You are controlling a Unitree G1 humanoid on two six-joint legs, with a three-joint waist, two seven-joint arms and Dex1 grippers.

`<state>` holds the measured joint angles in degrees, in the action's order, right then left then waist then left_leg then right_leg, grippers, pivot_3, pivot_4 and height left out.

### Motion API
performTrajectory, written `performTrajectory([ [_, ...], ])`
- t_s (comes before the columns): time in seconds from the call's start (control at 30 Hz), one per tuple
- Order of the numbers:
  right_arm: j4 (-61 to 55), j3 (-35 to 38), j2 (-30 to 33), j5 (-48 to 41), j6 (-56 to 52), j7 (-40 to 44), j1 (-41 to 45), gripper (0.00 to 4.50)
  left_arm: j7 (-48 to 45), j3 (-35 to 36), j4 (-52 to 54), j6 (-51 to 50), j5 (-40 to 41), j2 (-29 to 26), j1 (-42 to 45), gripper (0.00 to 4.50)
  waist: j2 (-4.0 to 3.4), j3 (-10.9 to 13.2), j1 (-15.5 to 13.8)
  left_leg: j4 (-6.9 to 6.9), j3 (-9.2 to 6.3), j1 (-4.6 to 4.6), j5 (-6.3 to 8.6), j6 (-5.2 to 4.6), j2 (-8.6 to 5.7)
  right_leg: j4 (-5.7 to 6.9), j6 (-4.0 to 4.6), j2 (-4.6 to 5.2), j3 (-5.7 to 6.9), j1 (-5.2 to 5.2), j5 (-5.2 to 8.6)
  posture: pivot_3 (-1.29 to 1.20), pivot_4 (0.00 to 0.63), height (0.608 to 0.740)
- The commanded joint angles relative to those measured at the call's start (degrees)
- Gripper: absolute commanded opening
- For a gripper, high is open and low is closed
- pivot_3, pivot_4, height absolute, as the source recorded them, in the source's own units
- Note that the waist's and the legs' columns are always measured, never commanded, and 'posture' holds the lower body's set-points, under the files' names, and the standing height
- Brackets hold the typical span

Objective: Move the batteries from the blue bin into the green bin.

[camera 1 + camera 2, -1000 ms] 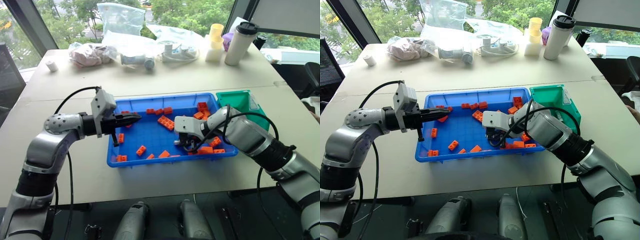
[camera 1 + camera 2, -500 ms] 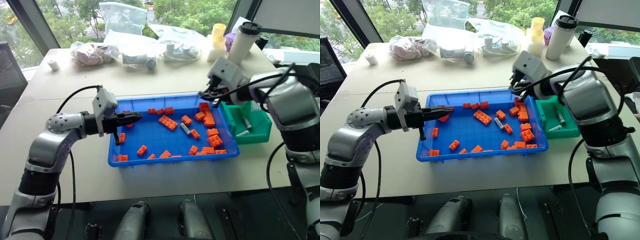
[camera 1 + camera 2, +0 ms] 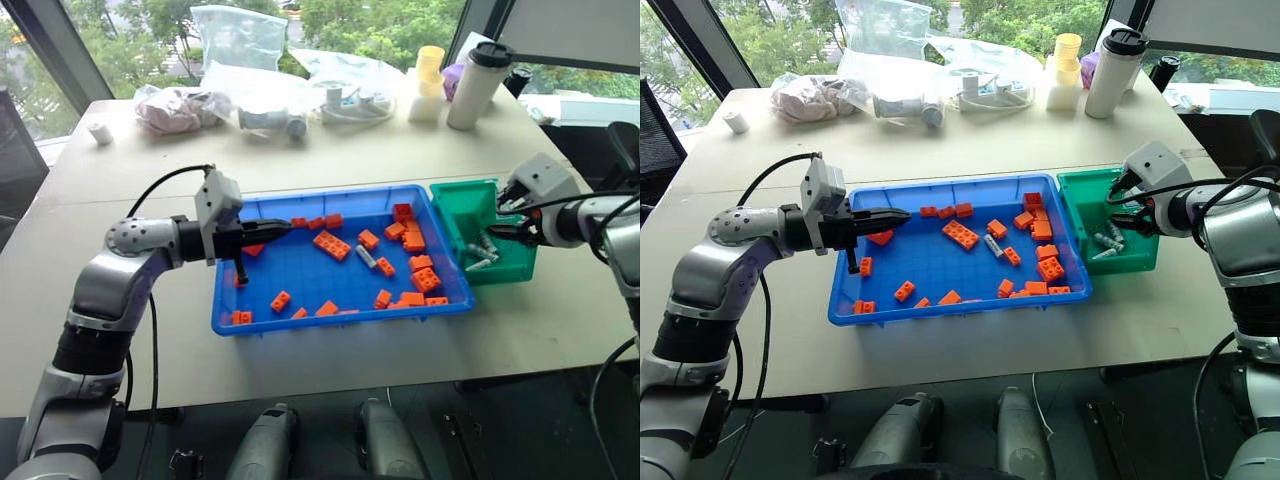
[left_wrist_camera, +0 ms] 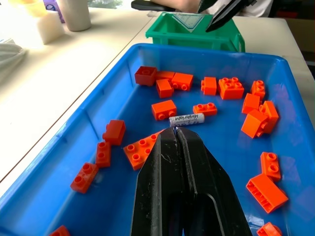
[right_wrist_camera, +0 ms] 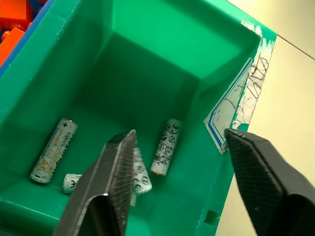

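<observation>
Your blue bin (image 3: 228,300) sits on the table (image 3: 330,155), scattered with orange bricks (image 3: 333,244); one battery (image 3: 369,258) lies loose among them. The green bin (image 3: 452,208) touches its right end and holds several batteries (image 5: 166,146). Your right gripper (image 5: 179,162) hangs spread wide above them, empty. Your left gripper (image 4: 175,134) is clenched, empty, over the blue bin.
</observation>
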<state>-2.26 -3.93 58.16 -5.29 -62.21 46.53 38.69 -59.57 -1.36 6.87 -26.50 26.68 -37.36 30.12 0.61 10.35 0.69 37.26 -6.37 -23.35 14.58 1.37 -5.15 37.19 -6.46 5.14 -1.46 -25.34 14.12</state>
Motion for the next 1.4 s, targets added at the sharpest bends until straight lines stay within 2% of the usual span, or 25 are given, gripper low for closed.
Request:
performTrajectory([
  [0.03, -4.73, 2.50, -1.13, -2.30, -2.25, -0.48, 4.51, 4.42, -0.53, 0.82, 0.63, 1.13, -0.09, -0.57, 1.02, 0.00, 0.00, 0.00, -0.01, 0.00, 0.00, 0.00, 0.00, 0.00, 0.00, 0.00, 0.00, 0.00, 0.00, 0.00, 0.00, 0.00, 0.150, 0.740],
  [0.17, -10.67, 0.92, -4.39, -5.92, -5.70, 0.10, 8.68, 4.42, -0.69, 0.91, 0.64, 1.07, -0.20, -0.76, 1.06, 0.00, 0.00, 0.00, 0.16, -0.03, -0.02, 0.00, 0.00, 0.00, 0.03, 0.00, 0.00, -0.02, 0.00, -0.03, 0.00, 0.00, 0.150, 0.740],
  [0.3, -15.77, -3.66, -15.93, -9.90, -12.07, -2.97, 11.12, 4.42, -0.55, 0.92, 0.89, 0.89, -0.25, -0.83, 1.08, 0.00, 0.03, -0.02, 0.23, -0.01, -0.05, 0.02, 0.00, 0.00, 0.04, 0.01, 0.00, -0.03, 0.00, 0.00, 0.00, 0.00, 0.150, 0.740],
  [0.43, -15.14, -8.08, -22.05, -8.78, -12.36, -7.34, 8.58, 4.42, -0.23, 1.23, 1.61, 0.44, -0.04, -1.05, 0.92, 0.00, 0.03, -0.01, -0.44, 0.04, -0.17, -0.06, -0.02, 0.03, -0.03, 0.00, 0.00, 0.03, 0.06, -0.02, 0.00, 0.00, 0.150, 0.740],
  [0.63, -14.81, -10.47, -25.58, -9.58, -13.23, -10.56, 5.92, 4.42, 0.32, 2.07, 2.99, -0.10, 0.38, -1.99, -0.13, 0.00, 0.04, -0.01, -0.35, 0.11, -0.14, -0.08, -0.02, 0.02, -0.13, 0.00, -0.01, 0.12, 0.06, 0.00, 0.00, 0.00, 0.150, 0.740],
  [1.07, -13.20, -12.20, -28.16, -10.80, -13.92, -13.64, 1.49, 4.42, 1.33, 2.38, 4.03, -0.44, 0.55, -2.18, -1.10, 0.00, 0.03, -0.01, 0.17, 0.06, -0.15, -0.05, -0.02, 0.03, -0.06, 0.01, -0.01, 0.03, 0.06, -0.02, 0.00, 0.00, 0.150, 0.740],
  [1.17, -11.02, -12.65, -29.30, -10.09, -13.20, -14.98, 1.94, 3.56, 1.48, 2.24, 4.01, -0.42, 0.54, -1.99, -1.03, 0.00, 0.03, -0.01, 0.18, 0.06, -0.15, -0.05, -0.02, 0.03, -0.06, 0.01, -0.01, 0.03, 0.06, -0.02, 0.00, 0.00, 0.150, 0.740],
  [1.23, -10.77, -13.68, -28.96, -9.69, -12.66, -15.34, 2.13, 2.61, 1.58, 2.17, 4.09, -0.46, 0.53, -1.93, -1.00, 0.00, 0.03, -0.01, 0.15, 0.06, -0.15, -0.05, -0.02, 0.03, -0.07, 0.01, 0.00, 0.03, 0.06, -0.02, 0.00, 0.00, 0.150, 0.740],
  [1.37, -11.69, -14.64, -28.20, -9.26, -12.34, -15.49, 2.54, 0.34, 1.67, 2.07, 4.01, -0.37, 0.47, -1.84, -0.91, 0.00, 0.03, -0.01, 0.19, 0.06, -0.15, -0.04, -0.02, 0.03, -0.06, 0.02, -0.01, 0.03, 0.06, -0.02, 0.00, 0.00, 0.150, 0.740],
  [1.4, -12.45, -14.39, -27.84, -9.46, -12.86, -15.38, 3.06, 0.02, 1.67, 2.05, 4.01, -0.39, 0.48, -1.84, -0.90, 0.00, 0.03, -0.01, 0.19, 0.06, -0.15, -0.04, -0.02, 0.03, -0.06, 0.01, -0.01, 0.03, 0.06, -0.02, 0.00, 0.00, 0.150, 0.740],
])
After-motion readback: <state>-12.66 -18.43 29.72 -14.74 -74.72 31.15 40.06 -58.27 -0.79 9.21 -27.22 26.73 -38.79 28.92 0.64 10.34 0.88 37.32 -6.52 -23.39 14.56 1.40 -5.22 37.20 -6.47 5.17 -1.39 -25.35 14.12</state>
